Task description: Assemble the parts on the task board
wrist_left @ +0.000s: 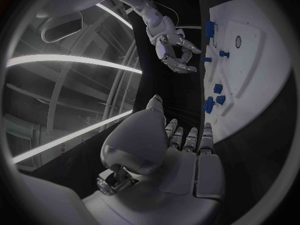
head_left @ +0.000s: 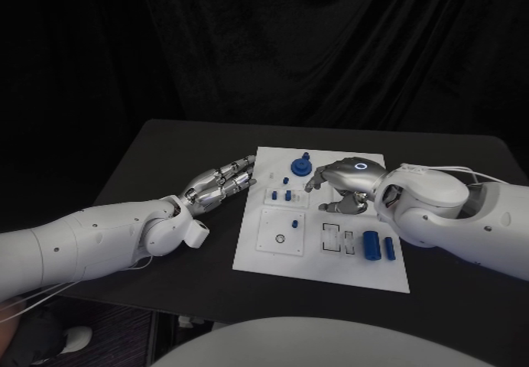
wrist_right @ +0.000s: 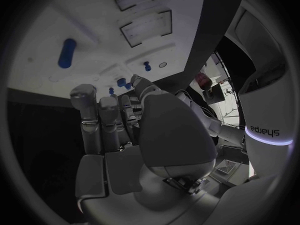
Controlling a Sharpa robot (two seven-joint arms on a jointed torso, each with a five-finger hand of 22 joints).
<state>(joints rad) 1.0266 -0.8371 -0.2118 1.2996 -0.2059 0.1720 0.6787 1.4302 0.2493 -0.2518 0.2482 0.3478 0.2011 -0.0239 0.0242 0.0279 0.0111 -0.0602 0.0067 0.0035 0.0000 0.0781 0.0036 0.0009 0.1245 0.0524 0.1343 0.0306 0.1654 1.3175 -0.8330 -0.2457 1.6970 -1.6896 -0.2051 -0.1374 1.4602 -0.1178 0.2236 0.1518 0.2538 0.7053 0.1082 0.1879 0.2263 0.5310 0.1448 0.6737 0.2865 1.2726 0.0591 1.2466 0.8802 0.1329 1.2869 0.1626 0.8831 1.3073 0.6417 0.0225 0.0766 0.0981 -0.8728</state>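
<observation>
Nearest my head camera, the left robot hand (head_left: pixel 224 183) hovers over the desk (head_left: pixel 165 153) just beside the board's left edge, fingers straight and slightly apart, holding nothing; I judge it parked clear of the work. Task board (head_left: pixel 319 267) sits mid-desk, white, squarely between both arms. Right robot hand (head_left: pixel 344 183) hovers over the board's far middle, fingers curled loosely downward, nothing visibly pinched; whether it touches a part I cannot tell. Two blue cylinders (head_left: pixel 378 244) lie side by side at the board's near right, well apart from its fingers. Blue knob (head_left: pixel 301 164) stands at the far edge, just beside the right fingertips; probably the next target.
</observation>
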